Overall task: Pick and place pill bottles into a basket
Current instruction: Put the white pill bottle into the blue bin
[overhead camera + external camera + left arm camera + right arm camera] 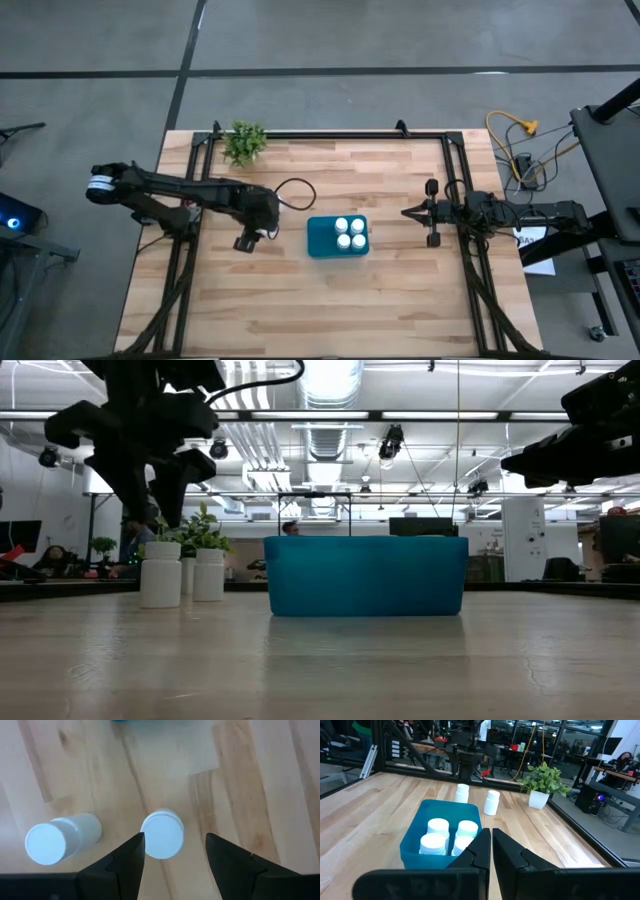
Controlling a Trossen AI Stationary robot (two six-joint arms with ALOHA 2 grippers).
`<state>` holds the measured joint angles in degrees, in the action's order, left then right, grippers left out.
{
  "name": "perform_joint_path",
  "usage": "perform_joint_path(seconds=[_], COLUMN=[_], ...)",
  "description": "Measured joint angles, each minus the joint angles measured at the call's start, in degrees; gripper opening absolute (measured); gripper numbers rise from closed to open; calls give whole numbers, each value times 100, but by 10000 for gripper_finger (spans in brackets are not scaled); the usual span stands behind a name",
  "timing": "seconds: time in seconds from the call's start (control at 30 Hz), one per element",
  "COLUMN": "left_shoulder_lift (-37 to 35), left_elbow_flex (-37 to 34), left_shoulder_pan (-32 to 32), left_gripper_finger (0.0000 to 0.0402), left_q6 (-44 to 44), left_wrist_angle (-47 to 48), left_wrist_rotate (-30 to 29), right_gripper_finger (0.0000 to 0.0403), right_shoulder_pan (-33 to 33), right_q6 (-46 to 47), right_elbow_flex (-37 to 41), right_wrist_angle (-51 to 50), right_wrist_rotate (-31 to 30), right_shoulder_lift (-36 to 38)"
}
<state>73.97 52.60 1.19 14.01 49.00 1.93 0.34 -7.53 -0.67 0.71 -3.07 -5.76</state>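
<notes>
The teal basket [322,240] stands at the table's middle with several white pill bottles [350,233] upright in it; it also shows in the right wrist view [415,840]. Two more bottles stand upright on the table to its left [160,573] [208,574]. My left gripper [175,852] is open and points down above one of them [161,834], a finger on either side and clear of it; the other bottle [47,840] stands beside it. My right gripper [491,847] is shut and empty, right of the basket [412,212].
A small green plant [245,142] in a white pot stands at the table's far left; it also shows in the right wrist view [542,782]. A black frame [330,133] runs along the table's far edge and both sides. Bare wood lies near the front edge.
</notes>
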Motion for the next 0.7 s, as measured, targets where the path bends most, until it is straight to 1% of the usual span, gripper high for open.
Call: perform_joint_path(seconds=[0.1, 0.3, 0.4, 0.63, 0.7], left_shoulder_lift=[-13, -104, -104, -106, -106], left_elbow_flex=[-2, -7, -7, -9, -9], left_shoulder_pan=[-8, -8, -8, -8, -8], left_gripper_finger=[192, 192, 192, 192, 198], left_q6=[23, 30, -16, -14, -16], left_wrist_angle=[-6, 1, 4, -7, -7], left_wrist_rotate=[-181, -893, -921, -738, -705], right_gripper_finger=[8, 8, 8, 8, 8], right_shoulder_pan=[0, 0, 1, 0, 0], right_q6=[0, 0, 0, 0, 0], right_elbow_flex=[0, 0, 0, 0, 0], right_wrist_angle=[0, 0, 0, 1, 0], right_wrist_rotate=[0, 2, 1, 1, 0], right_shoulder_lift=[0, -2, -2, -2, -2])
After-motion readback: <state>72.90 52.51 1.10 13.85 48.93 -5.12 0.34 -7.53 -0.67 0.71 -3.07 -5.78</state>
